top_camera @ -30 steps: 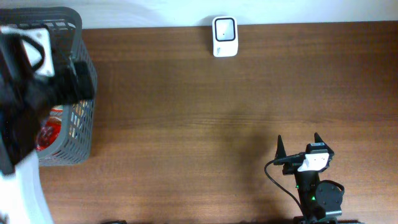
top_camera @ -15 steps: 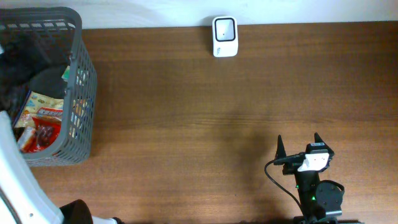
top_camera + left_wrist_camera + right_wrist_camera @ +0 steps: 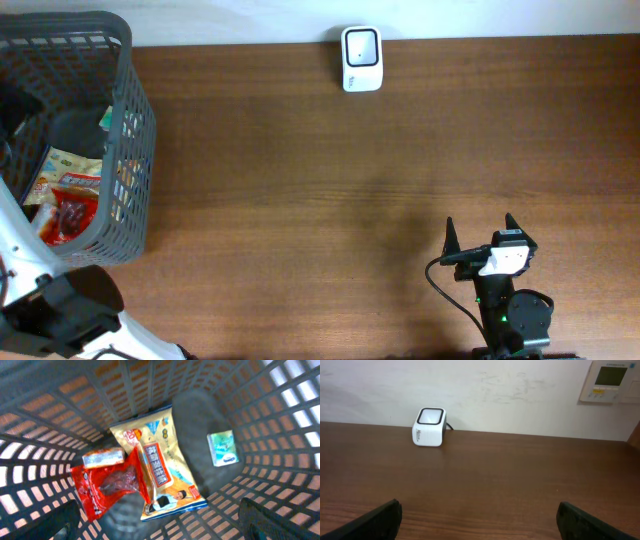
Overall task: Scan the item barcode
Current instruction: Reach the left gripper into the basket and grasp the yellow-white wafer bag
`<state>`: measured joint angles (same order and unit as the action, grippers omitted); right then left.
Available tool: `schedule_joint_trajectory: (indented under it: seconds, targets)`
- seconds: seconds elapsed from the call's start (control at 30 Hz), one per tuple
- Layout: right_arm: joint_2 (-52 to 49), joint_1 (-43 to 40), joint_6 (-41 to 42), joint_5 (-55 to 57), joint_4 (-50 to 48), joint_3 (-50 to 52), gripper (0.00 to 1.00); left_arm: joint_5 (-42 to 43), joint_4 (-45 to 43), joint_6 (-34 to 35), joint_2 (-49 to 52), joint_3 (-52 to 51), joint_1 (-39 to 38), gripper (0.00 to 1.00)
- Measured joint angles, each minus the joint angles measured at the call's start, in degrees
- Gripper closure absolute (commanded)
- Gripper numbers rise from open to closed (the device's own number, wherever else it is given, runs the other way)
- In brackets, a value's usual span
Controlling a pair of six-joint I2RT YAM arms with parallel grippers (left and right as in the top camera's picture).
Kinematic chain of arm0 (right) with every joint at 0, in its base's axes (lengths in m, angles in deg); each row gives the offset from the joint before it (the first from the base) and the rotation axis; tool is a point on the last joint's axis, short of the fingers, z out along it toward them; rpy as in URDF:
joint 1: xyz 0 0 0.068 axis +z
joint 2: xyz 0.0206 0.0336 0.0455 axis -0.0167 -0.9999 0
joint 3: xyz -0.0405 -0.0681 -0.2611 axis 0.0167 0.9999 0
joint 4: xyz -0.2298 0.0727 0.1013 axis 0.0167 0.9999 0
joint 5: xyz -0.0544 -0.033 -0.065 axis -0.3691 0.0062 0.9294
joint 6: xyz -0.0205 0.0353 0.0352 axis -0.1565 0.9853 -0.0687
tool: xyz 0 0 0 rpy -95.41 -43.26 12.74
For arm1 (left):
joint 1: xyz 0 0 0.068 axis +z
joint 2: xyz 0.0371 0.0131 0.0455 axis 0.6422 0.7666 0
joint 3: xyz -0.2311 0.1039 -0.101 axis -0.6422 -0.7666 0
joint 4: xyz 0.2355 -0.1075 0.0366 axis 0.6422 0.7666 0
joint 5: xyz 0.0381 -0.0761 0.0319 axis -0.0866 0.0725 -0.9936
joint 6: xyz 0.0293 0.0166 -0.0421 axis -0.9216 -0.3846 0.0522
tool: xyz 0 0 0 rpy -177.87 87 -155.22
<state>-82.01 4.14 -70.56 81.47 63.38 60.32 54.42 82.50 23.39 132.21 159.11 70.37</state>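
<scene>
While my left gripper [image 3: 160, 525] hangs spread wide over the basket [image 3: 280, 420], the yellow snack packet [image 3: 160, 467] lies well below my fingertips [image 3: 55, 525], untouched. Right gripper [image 3: 482, 522] spread wide too, empty; scanner [image 3: 428, 427] well ahead, leftward.

Black right gripper [image 3: 480, 221] (white cap [image 3: 503, 262], seemingly).

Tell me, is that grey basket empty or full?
Not empty: the basket holds a red packet, a gold snack bag and a small green pack.

Basket [image 3: 45, 405]: grey mesh
Gold packet [image 3: 162, 455]: middle of floor
Red packet [image 3: 111, 489]: overlaps its left edge
Green box [image 3: 223, 448]: right, apart
Fingers [image 3: 52, 524]: wide apart, lower corners
</scene>
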Motion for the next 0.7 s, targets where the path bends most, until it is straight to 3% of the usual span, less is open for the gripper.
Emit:
schedule_joint_trajectory:
  seconds: [0.47, 0.7]
  targets:
    - [0.0, 0.0, 0.02, 0.0, 0.0, 0.0, 0.02, 0.04, 3.91, 1.9, 8.92, -0.04, -0.02, 0.0]
    - [0.0, 0.0, 0.02, 0.02, 0.0, 0.0, 0.02, 0.04, 6.58, 2.14, 14.21, -0.04, -0.09, 0.15]
